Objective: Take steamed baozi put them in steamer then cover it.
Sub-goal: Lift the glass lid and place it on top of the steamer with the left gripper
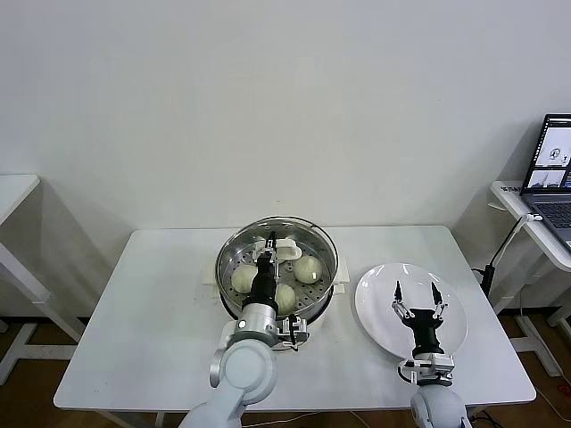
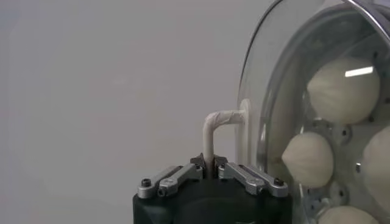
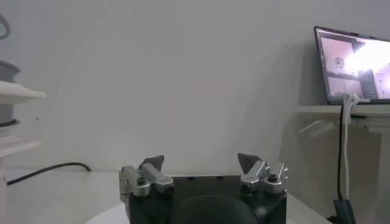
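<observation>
White wall fills the background behind a white table [image 1: 161,330], with a laptop [image 1: 555,169] open on a side desk at the right. The steamer [image 1: 277,268] stands on the table toward its far middle, and a white plate [image 1: 384,312] lies just to its right. The steamed baozi [image 1: 308,269] sit inside on the perforated tray; 3 show clearly in the head view, while the left wrist view shows 4 behind the glass lid [image 2: 286,91]. The left gripper [image 2: 211,167] reaches over the steamer, its fingers pressed together on the lid's white handle [image 2: 214,131]. The right gripper [image 1: 418,298] hovers above the plate with its fingers spread apart, holding nothing.
</observation>
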Action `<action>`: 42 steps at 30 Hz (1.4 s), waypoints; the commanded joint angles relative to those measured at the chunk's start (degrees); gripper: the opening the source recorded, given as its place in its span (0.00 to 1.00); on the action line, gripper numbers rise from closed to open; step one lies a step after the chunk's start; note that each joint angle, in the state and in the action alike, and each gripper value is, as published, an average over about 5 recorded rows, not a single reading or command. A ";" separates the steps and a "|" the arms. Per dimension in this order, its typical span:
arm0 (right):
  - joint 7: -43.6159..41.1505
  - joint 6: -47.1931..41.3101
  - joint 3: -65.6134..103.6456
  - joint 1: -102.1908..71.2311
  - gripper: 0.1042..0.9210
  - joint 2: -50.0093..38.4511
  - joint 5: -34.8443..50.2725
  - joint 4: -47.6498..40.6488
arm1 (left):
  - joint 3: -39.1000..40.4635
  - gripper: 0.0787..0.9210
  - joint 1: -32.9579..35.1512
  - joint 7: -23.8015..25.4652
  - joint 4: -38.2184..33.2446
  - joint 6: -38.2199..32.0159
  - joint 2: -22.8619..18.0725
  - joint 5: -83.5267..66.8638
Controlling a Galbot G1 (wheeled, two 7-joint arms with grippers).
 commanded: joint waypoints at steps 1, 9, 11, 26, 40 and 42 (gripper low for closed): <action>-0.39 0.05 -0.12 0.22 0.88 0.17 -0.04 -0.44 | -0.02 0.13 -0.81 0.85 3.68 0.74 -2.18 3.04; -0.43 0.02 -0.13 0.35 0.88 0.06 0.01 -0.44 | -0.43 0.13 -0.81 1.02 4.64 0.52 -2.24 3.87; -0.44 0.02 -0.15 0.41 0.88 0.05 -0.01 -0.48 | -0.58 0.13 -0.82 1.05 4.75 0.50 -2.25 3.93; -0.42 0.02 -0.10 0.51 0.88 0.15 -0.17 -0.45 | -1.08 0.13 -0.81 0.44 5.55 0.02 -2.82 3.94; -0.44 -0.04 -0.18 0.76 0.88 0.07 -0.12 -0.52 | -1.89 0.16 0.19 0.84 4.77 -1.14 -2.67 4.51; -0.46 -0.05 -0.20 0.75 0.88 0.05 -0.12 -0.50 | -1.97 0.20 0.46 0.68 4.38 -1.22 -2.64 4.45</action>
